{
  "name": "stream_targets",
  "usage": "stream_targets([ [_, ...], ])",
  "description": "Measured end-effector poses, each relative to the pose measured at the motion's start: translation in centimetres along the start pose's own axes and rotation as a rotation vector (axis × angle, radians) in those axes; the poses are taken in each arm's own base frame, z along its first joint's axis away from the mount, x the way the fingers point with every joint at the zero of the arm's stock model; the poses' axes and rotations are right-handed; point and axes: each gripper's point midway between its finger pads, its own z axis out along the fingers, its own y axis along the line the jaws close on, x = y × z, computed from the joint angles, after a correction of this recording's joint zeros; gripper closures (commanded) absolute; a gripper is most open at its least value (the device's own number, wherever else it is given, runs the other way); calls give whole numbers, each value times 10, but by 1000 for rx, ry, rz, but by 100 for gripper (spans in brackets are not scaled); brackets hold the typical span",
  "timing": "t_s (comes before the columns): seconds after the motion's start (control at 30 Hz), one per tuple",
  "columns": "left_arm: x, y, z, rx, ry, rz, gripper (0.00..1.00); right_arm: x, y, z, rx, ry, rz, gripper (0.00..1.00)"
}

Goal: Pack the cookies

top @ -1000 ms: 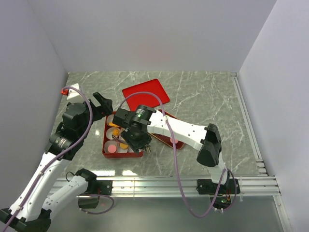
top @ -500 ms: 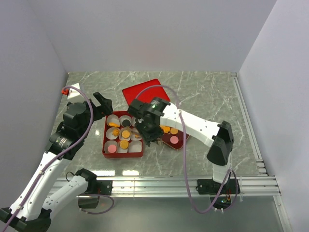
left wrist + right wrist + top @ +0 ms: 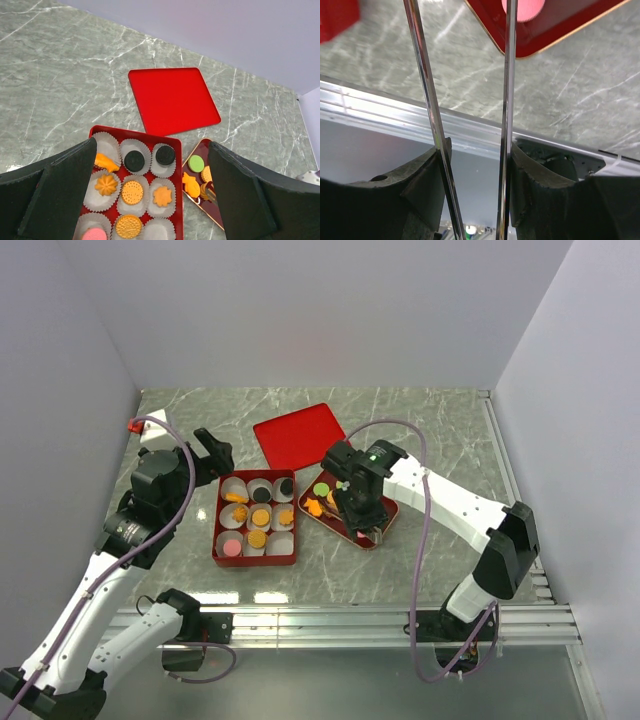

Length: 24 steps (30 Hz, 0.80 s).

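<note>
Swinging away from the red square box since a second ago, the right arm now sits over the dark red, gold-rimmed tray at the frame's centre, while the left arm has stayed put at centre left. On the right hand, two thin metal fingers stand moderately apart with nothing seen between them; at the top of its wrist view one finger crosses a pink cookie on the tray. The left hand hangs above the box, black fingers spread wide, holding nothing. Small round and flower-shaped cookies, orange, black and pink, lie in eight of the box's nine white paper cups. More cookies, green and orange, lie on the tray's left end. A flat red square lid rests on the grey marble table, higher in the frame than both
</note>
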Motion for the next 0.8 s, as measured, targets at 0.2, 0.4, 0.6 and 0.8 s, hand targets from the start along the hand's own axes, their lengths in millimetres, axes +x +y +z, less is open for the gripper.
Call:
stream_targets([
  [0.2,-1,-1,-1,7,-2,-3,0,2,0,10,2,13,5,49],
  [0.4,-6,-1,-7,17,-20,-11,1,-2,3,17,5,18,5,49],
  [0.6,-9,-1,-11,23,-31,-16,0,-2,3,21,12,28,4,49],
  [0.8,-6,1,-12,21,-28,-14,1,0,2,25,17,36,4,49],
])
